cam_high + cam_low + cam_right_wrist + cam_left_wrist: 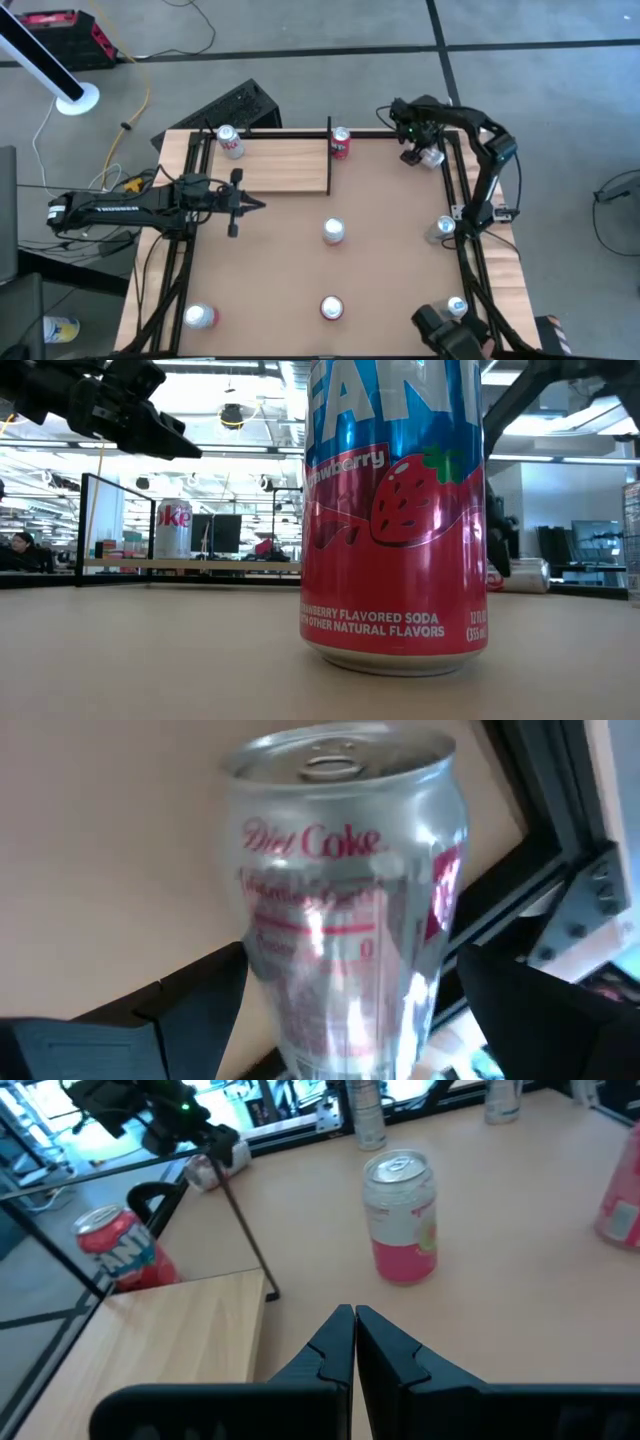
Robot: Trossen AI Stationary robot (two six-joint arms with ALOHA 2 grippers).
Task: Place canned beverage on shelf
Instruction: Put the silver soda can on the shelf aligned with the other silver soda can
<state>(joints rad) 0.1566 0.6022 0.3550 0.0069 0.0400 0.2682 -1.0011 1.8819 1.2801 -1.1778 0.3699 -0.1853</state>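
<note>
The pale light-wood plank shelf (272,167) lies at the far left of the brown board desk (380,260), a silver Diet Coke can (230,142) standing on its far left corner. A red Fanta can (340,143) stands just beside the shelf's right end. A pink-and-white can (333,232) stands mid-desk, a red strawberry soda can (331,308) nearer the front edge.

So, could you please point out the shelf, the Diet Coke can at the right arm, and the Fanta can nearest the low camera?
shelf (285,168), high view, bare pale plank surface.
Diet Coke can (345,910), right wrist view, printed side wall.
Fanta can (395,510), low view, strawberry label on its side.
</note>
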